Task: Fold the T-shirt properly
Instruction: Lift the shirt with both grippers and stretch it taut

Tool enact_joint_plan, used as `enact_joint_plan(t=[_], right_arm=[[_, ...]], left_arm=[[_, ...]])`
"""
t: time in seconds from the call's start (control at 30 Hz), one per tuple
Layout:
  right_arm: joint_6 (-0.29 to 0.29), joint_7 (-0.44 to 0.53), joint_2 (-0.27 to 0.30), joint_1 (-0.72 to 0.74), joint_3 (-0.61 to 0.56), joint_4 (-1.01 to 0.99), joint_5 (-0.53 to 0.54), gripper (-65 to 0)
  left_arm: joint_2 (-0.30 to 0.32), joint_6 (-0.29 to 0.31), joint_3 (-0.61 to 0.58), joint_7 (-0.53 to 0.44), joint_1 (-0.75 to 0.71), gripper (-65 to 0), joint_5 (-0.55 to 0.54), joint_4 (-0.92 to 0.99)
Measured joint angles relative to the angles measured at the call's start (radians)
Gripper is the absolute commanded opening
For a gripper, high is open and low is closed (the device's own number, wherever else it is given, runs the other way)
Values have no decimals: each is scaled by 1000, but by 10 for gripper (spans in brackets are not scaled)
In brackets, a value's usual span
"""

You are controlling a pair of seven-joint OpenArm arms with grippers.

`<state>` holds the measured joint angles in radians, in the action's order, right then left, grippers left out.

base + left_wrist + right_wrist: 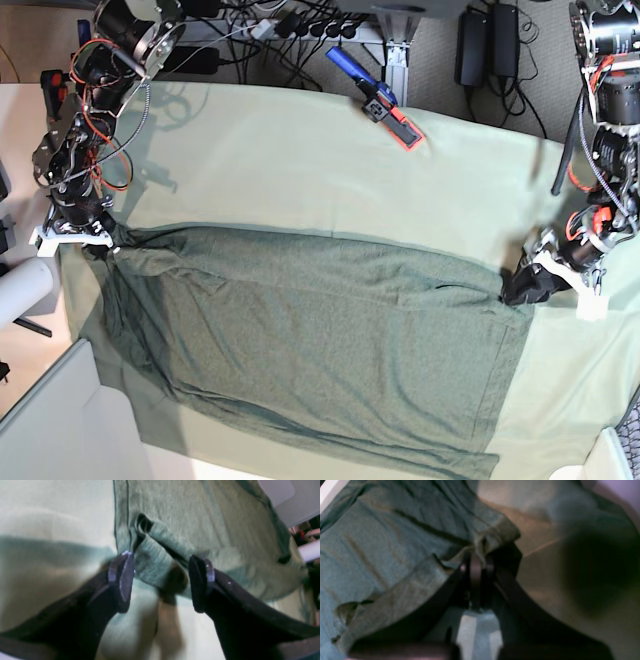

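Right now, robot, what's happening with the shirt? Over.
Right fingers pinched shut on shirt corner. Left fingers wide open at the far edge, a fold between them. Nothing blocking.

pale mint cloth [300,170] covers table; black cables [290,25], power bricks [490,45] on floor behind.

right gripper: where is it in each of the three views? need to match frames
Left wrist: not in it.
Right wrist: right gripper centre frame, shut on a bunched edge of the T-shirt.
Base: right gripper at far left, on the T-shirt's upper-left corner.
Shared landmark: the mint table cloth, under the shirt in every view.
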<state>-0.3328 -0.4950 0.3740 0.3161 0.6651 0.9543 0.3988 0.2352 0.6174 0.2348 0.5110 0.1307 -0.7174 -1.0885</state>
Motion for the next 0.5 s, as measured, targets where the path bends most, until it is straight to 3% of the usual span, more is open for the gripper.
enact_joint_plan(t=[0.13, 0.17, 0.27, 0.3, 0.37, 0.5], right_arm=[[0, 0, 0, 0, 0, 0, 0, -650], [0, 1, 0, 0, 0, 0, 0, -650], [0, 1, 0, 0, 0, 0, 0, -650], [0, 1, 0, 0, 0, 0, 1, -650], [0, -16, 0, 0, 0, 0, 1, -650], [0, -105, 3, 0, 0, 0, 56, -650]], left_arm=[[0, 4, 1, -4, 27, -287, -5, 41], [-3, 4, 1, -4, 28, -342, -3, 42], [-11, 0, 1, -5, 26, -610, 23, 45], [-13, 4, 1, 5, 27, -650, 21, 45], [-14, 55, 1, 25, 27, -650, 21, 45], [-16, 57, 23, 151, 28, -650, -34, 19]])
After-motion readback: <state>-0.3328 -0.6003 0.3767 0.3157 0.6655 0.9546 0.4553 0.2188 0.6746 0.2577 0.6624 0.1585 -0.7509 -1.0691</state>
